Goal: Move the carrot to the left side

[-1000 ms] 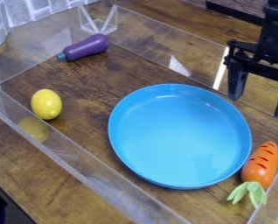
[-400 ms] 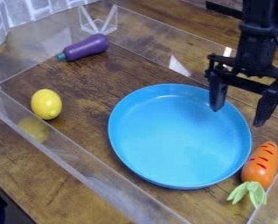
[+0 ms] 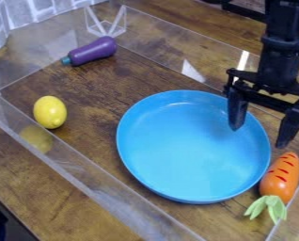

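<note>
Your black gripper (image 3: 261, 136) hangs above the right rim of the blue plate (image 3: 194, 147), its fingers spread apart. The orange toy carrot (image 3: 280, 180) lies just beside that plate at the lower right, its green leaves toward you at the bottom.

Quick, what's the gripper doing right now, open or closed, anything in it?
Gripper: open, holding nothing, fingers apart just above the carrot side of the blue plate.
</note>
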`<state>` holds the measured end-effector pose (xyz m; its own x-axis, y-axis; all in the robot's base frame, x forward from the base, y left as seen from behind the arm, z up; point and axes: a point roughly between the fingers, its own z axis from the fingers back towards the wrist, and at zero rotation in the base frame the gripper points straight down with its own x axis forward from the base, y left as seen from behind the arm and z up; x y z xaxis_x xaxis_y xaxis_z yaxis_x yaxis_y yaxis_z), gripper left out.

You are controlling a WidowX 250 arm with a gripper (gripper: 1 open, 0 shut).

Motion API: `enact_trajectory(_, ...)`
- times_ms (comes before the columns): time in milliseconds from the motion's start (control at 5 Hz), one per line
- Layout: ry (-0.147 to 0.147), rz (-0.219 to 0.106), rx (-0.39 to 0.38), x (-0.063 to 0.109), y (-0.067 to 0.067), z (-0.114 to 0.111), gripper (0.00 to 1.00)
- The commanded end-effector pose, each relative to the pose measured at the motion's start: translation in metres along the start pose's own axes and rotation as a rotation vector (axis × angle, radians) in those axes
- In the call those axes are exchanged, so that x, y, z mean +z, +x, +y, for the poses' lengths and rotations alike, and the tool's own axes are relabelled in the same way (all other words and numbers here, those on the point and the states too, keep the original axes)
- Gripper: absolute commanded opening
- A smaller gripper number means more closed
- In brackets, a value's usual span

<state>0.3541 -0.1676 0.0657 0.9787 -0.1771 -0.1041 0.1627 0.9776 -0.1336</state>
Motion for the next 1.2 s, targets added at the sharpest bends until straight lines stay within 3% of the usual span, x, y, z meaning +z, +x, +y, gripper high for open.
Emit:
enact_trajectory(0, -0.028, -0.099, -0.040, 0.039, -0.005, -0.013, 1.00)
enact_trajectory(400, -0.041, -0.113, -0.043, 0.033, -0.010, -0.019, 1.00)
enact_trajectory(1000, -0.063, -0.118, 0.127, -0.023, -0.006, -0.006, 1.00)
